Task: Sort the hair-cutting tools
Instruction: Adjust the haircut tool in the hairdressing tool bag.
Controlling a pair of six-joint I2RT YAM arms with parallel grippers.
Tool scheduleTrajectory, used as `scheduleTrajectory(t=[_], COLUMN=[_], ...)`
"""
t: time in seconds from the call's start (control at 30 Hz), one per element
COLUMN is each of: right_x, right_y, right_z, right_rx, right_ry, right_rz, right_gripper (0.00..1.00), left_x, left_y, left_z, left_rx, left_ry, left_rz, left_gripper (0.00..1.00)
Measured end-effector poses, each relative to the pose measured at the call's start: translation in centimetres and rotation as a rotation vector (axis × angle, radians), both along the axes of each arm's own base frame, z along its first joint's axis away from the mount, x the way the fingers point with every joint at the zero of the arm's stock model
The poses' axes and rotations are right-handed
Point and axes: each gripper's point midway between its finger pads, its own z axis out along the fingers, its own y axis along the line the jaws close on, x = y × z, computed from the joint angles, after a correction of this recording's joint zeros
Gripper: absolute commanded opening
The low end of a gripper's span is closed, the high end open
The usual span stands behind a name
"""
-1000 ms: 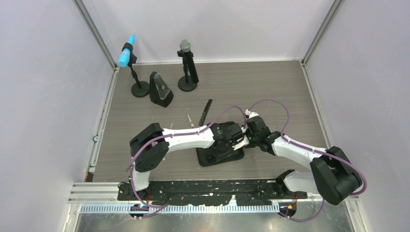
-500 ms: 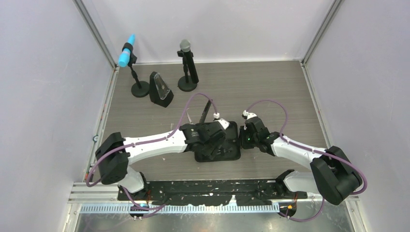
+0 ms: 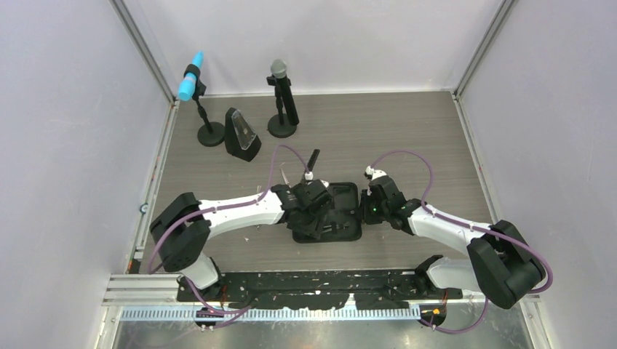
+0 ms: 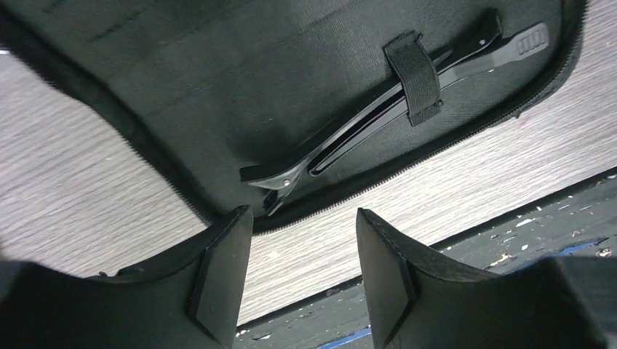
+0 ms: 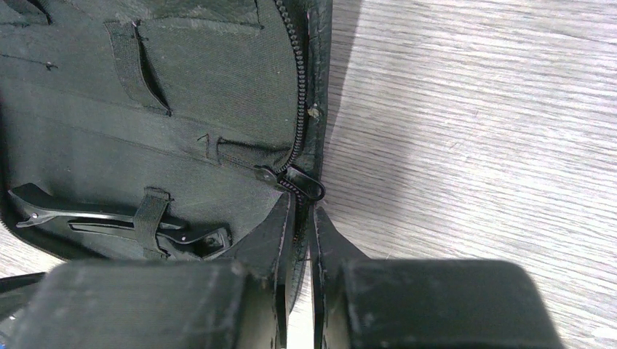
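Observation:
The black zippered pouch (image 3: pixel 348 218) lies open in the middle of the table. Inside it, a black hair clip (image 4: pixel 378 116) is tucked under an elastic strap; the right wrist view shows this hair clip (image 5: pixel 109 222) too. My left gripper (image 4: pixel 302 254) hovers open and empty over the pouch's near edge, just short of the clip's hinged end. My right gripper (image 5: pixel 303 218) is shut on the pouch's zipper rim, beside the zipper pull (image 5: pixel 302 185). Behind the pouch lie the long black comb (image 3: pixel 311 161) and a thin silver tool (image 3: pixel 285 177), which looks like scissors.
Two microphones on round black bases stand at the back left, one blue (image 3: pixel 190 76) and one grey (image 3: pixel 277 69). A black wedge-shaped stand (image 3: pixel 242 136) sits between them. A black rail (image 3: pixel 313 280) runs along the table's near edge.
My left gripper has opened and drawn back leftward, leaving the clip under the strap. The right gripper has stayed on the pouch's rim.

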Motion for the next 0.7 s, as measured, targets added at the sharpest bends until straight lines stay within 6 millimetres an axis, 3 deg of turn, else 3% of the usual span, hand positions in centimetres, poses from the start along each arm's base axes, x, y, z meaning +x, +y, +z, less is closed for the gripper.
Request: scheduleTrajectory(t=[0.27, 0.7], right_x=[0.0, 0.0], right_y=[0.0, 0.0], right_z=[0.0, 0.0], right_rx=[0.000, 0.002], right_ry=[0.000, 0.000], right_rz=[0.000, 0.001], right_gripper=[0.08, 0.07], left_x=[-0.8, 0.5], left_y=[-0.1, -1.7], left_z=[-2.4, -1.9], left_rx=[0.036, 0.028], left_ry=[0.082, 0.072], left_rz=[0.002, -0.010], left_gripper=[0.56, 0.55])
